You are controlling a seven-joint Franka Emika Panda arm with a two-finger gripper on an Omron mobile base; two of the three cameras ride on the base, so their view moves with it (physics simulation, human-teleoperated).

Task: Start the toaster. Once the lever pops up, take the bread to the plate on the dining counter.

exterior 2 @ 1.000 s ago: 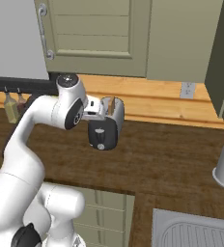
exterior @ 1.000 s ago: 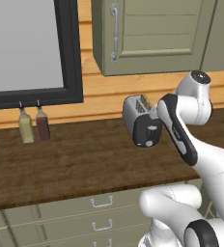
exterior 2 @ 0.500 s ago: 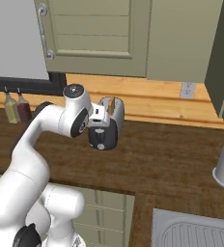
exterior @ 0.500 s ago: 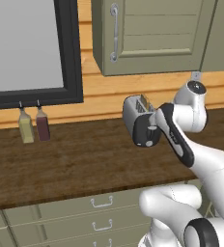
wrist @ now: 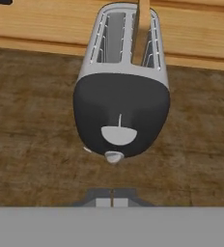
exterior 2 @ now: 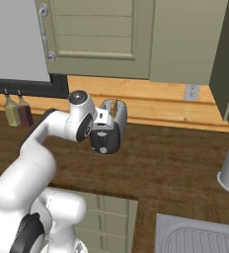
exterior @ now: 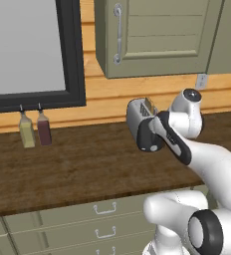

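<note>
I have the toaster [wrist: 121,91] square in my hand view, its black end panel [wrist: 121,116] facing me and its two slots running away toward the wooden wall strip behind it. It stands on the dark wood bench [exterior: 77,169], close to the back wall. The bread [wrist: 144,21] sits upright in one slot, the right-hand one as my hand view shows it, with its tan top poking above the rim; in the right base view I see the same slice [exterior 2: 114,106] standing up out of the toaster [exterior 2: 111,129]. A small pale tab [wrist: 114,156] shows at the lower edge of the black panel; I think it is the button rather than the lever, but I cannot be sure from this angle.

My jaws [wrist: 112,197] are closed, the two tips pressed together with nothing between them, and they sit just short of the end panel, apart from it. From the left base view the arm reaches in from the right and covers part of the toaster's [exterior: 140,122] end.

Further left along the bench, two small bottles [exterior: 35,130] stand side by side below a dark-framed panel [exterior: 72,55], well apart from the toaster
</note>
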